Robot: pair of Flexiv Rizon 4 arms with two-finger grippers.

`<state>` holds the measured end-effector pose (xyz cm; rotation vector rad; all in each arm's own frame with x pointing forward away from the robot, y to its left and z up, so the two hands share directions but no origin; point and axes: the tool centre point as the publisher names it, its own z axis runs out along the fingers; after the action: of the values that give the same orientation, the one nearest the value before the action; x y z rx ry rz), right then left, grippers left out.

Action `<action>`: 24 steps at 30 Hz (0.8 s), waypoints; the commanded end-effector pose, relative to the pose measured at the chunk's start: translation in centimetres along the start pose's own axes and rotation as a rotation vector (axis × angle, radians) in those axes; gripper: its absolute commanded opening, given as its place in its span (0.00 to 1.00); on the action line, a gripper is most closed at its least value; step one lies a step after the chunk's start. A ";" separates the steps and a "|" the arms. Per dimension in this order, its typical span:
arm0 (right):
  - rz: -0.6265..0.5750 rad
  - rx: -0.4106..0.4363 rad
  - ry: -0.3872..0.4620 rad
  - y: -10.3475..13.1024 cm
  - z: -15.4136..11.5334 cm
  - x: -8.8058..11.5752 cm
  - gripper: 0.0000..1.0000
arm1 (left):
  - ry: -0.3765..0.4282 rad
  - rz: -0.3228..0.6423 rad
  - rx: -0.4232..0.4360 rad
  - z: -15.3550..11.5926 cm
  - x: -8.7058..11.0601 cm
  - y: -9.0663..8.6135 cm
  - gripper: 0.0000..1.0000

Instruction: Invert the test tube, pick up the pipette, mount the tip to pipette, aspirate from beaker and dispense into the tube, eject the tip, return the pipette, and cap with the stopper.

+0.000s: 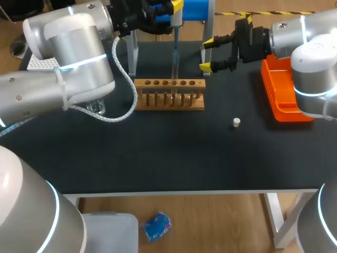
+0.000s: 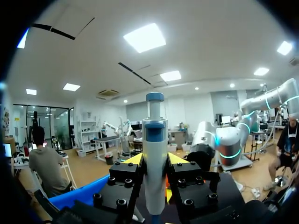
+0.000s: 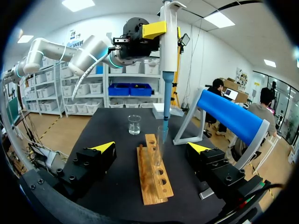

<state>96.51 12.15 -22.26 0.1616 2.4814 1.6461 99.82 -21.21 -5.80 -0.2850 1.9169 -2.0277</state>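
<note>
My left gripper (image 2: 154,162) is shut on the white and blue pipette (image 2: 154,149), which it holds upright above the wooden tube rack (image 1: 169,100). The pipette (image 3: 167,51) carries a clear tip that points down into the test tube (image 3: 160,144) standing in the rack (image 3: 154,179). In the head view the pipette (image 1: 175,42) hangs from the left gripper (image 1: 169,10) over the rack's middle holes. My right gripper (image 1: 208,54) stands open just right of the rack, nothing between its fingers (image 3: 103,147). The beaker (image 3: 134,124) sits left of the rack. A small white stopper (image 1: 236,122) lies on the mat.
An orange tray (image 1: 283,100) lies at the table's right edge under my right arm. The blue and white pipette stand (image 3: 226,115) is at the back beside the rack. The beaker (image 1: 97,107) is half hidden beneath my left arm. A white tip box (image 1: 41,64) is at the back left.
</note>
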 end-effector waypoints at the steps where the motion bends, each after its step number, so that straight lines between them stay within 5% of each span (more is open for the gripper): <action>1: 0.000 0.000 0.000 -0.1 0.0 0.0 1.00 | -0.004 0.002 -0.007 0.1 0.1 -0.4 0.00; 24: 0.000 0.000 0.000 -0.1 0.0 0.0 1.00 | -0.009 0.030 -0.013 0.0 0.4 -2.0 0.00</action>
<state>96.52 12.15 -22.26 0.1616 2.4814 1.6460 99.46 -21.30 -4.13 -0.2582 1.9157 -1.9998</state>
